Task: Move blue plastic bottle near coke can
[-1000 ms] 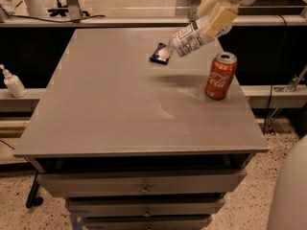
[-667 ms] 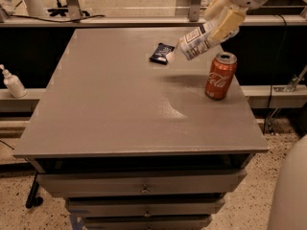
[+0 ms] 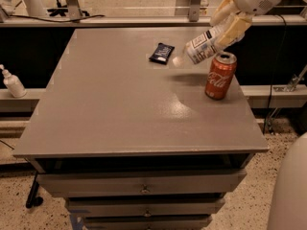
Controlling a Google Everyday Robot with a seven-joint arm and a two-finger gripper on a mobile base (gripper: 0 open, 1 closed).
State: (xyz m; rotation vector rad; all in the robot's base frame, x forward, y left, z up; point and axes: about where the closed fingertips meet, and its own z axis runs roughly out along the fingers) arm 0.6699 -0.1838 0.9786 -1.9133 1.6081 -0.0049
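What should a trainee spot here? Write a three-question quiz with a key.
1. True or false: the can lies on its side.
2. The gripper, above the table's far right corner, holds: A) nothing B) bottle C) can.
3. Fill in: the bottle's cap end tilts ____.
Key: 1 false, it stands upright. 2 B. 3 down.

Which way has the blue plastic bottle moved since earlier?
Yes. Held in the gripper above the coke can, the blue plastic bottle has shifted right, toward that can.
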